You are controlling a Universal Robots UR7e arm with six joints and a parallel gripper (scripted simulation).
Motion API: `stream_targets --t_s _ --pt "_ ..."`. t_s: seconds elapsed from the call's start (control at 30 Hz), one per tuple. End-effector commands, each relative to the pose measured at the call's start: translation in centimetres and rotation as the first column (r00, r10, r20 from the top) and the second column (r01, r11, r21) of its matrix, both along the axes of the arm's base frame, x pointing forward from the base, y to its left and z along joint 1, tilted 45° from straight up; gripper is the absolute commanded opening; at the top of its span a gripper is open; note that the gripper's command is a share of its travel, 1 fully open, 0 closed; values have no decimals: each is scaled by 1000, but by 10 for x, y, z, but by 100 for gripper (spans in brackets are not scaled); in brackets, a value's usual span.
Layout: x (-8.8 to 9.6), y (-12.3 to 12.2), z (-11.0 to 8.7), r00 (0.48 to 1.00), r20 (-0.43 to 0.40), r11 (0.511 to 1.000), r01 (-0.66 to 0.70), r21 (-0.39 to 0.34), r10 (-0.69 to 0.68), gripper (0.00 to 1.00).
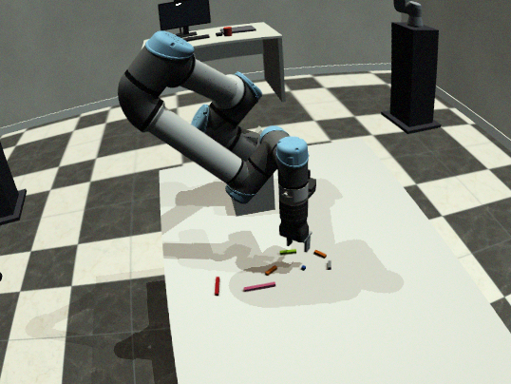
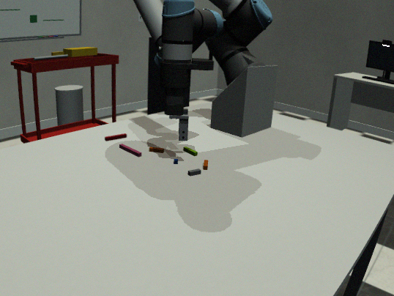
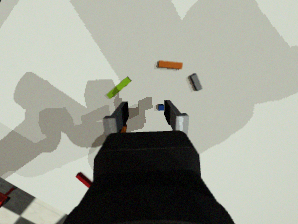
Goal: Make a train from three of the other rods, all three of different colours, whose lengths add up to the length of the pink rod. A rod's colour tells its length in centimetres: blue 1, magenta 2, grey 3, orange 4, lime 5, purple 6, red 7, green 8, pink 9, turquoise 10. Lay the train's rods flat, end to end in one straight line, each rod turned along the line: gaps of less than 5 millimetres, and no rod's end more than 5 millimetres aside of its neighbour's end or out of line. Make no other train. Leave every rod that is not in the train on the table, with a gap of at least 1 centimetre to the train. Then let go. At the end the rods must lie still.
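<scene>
My gripper (image 1: 298,244) (image 2: 183,138) (image 3: 146,108) is open and empty, above the table, pointing down. A lime rod (image 1: 288,251) (image 2: 190,151) (image 3: 119,87), a blue rod (image 1: 303,267) (image 2: 176,161) (image 3: 160,107) and a grey rod (image 1: 329,265) (image 2: 194,172) (image 3: 195,82) lie apart. One orange rod (image 1: 320,254) (image 2: 206,165) (image 3: 170,65) lies near the grey one. Another orange rod (image 1: 271,270) (image 2: 157,149) (image 3: 124,129) lies between the lime and pink rods, mostly hidden in the wrist view. The pink rod (image 1: 259,286) (image 2: 130,150) is hidden in the wrist view.
A red rod (image 1: 217,286) (image 2: 116,137) (image 3: 83,180) lies near the table's left edge in the top view. All rods lie separately on the white table (image 1: 332,342) (image 2: 110,238). The grey robot pedestal (image 2: 243,102) stands behind them. Arm shadows cover several rods.
</scene>
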State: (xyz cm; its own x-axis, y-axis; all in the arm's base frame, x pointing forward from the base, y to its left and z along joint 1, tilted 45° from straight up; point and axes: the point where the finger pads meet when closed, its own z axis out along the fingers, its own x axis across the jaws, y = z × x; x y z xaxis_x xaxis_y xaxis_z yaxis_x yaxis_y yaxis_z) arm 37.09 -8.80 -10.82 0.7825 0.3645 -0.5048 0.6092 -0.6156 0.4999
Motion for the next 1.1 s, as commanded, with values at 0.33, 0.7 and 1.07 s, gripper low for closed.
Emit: stream_targets --t_s 0.33,0.7,1.07 --pt "0 0 0 1000 5 1000 3 -1 -3 100" --pt "0 0 0 998 50 999 49 -8 -49 100" --pt "1 1 -1 971 172 985 172 -16 -167 100"
